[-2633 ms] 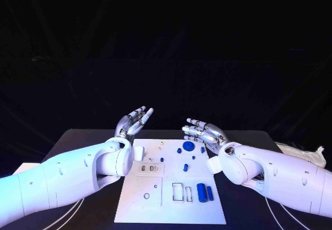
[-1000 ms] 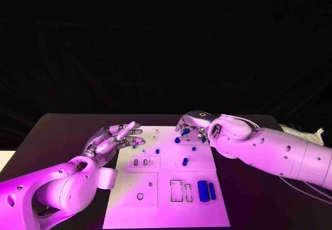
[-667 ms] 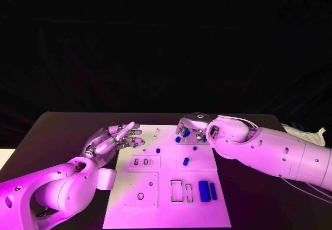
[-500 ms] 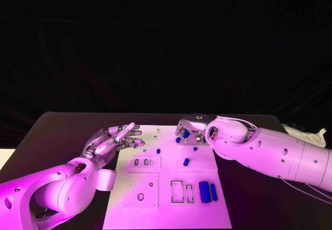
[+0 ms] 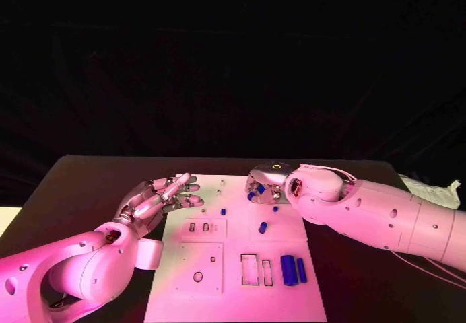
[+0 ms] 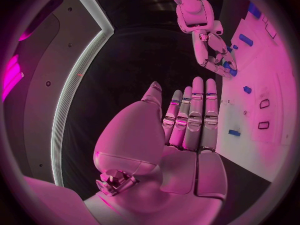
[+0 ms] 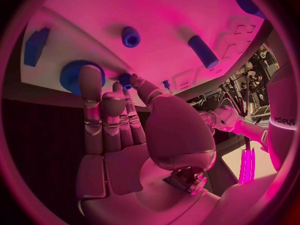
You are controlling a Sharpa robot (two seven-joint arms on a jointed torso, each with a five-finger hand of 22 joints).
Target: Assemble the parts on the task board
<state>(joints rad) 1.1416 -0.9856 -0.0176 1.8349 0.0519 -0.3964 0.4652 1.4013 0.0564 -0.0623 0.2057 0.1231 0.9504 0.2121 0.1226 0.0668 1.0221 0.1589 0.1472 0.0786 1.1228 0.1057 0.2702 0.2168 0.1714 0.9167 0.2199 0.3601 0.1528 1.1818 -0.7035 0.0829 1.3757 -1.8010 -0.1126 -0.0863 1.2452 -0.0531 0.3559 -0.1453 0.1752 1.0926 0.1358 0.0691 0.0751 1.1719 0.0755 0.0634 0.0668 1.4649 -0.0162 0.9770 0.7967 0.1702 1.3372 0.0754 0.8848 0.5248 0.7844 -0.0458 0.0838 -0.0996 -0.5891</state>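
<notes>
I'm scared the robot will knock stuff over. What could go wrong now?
The right hand sits low over the far end of the board, its fingers right by a blue gear and a small peg. It might bump or push them instead of picking one up. The left hand is open beside the board, holding nothing, so the board could slide if it gets shoved.

Head camera looks down; both wrist cameras share the task board (image 5: 238,249)
</notes>
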